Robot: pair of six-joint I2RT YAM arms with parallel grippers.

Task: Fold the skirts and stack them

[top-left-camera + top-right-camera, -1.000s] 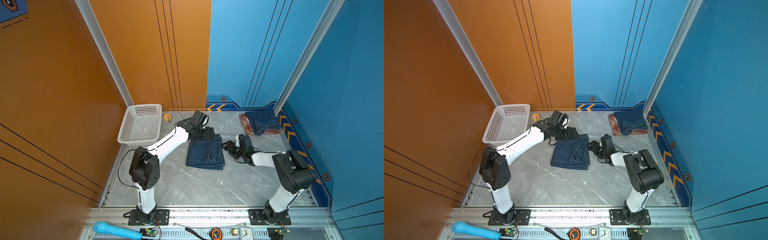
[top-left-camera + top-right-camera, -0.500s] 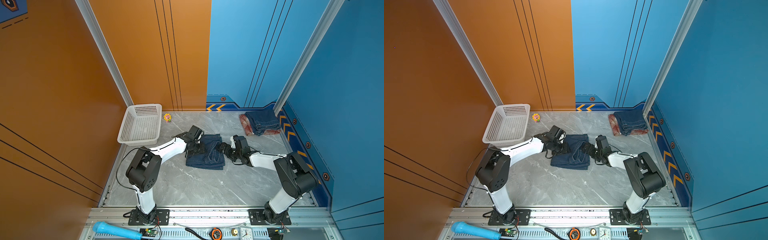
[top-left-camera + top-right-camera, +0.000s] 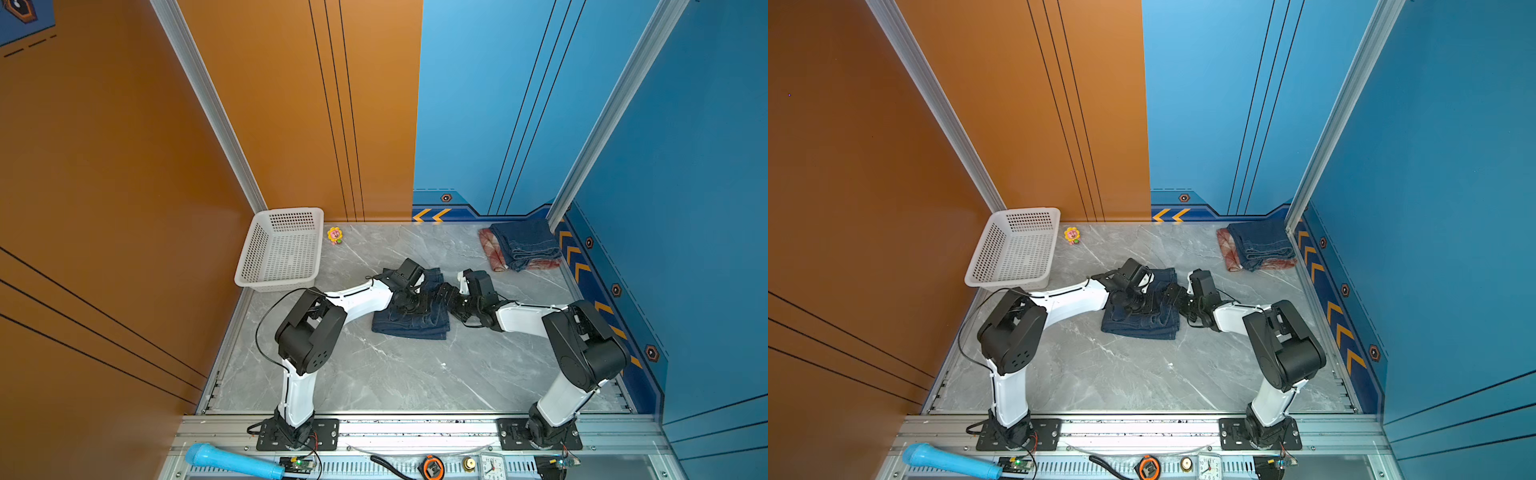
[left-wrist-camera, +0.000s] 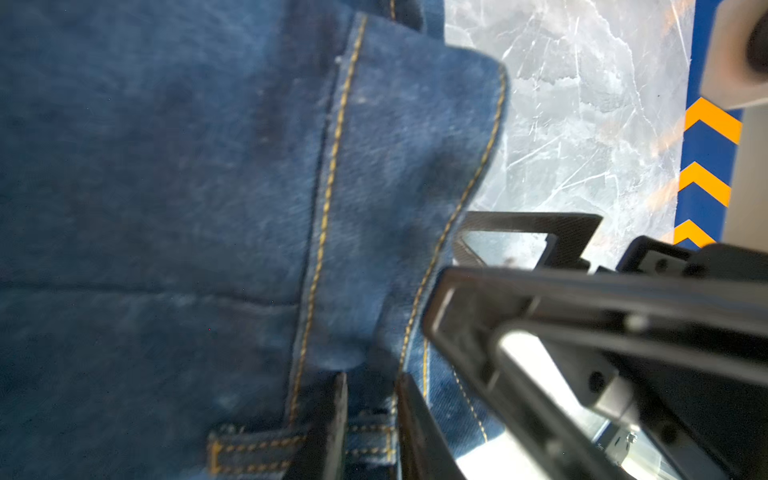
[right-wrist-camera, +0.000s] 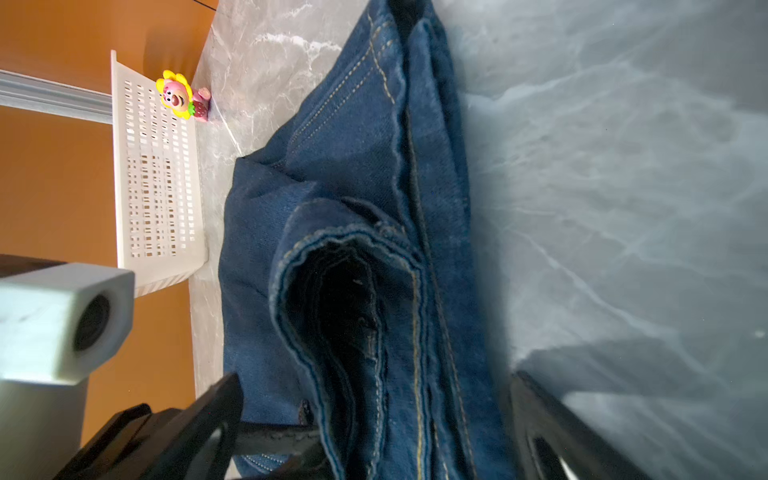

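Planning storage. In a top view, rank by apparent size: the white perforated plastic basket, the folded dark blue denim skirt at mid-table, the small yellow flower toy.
1. White perforated plastic basket, largest.
2. Folded dark blue denim skirt, somewhat smaller, though the arms hide part.
3. Small yellow flower toy, smallest by far.

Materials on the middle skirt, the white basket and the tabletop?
Middle skirt: dark blue denim, matte woven face, yellow-orange topstitched seams in the left wrist view. Basket: white moulded plastic by its look, walls of regular slots. Tabletop: grey marble-veined slab, slight sheen; stone or laminate, cannot tell.
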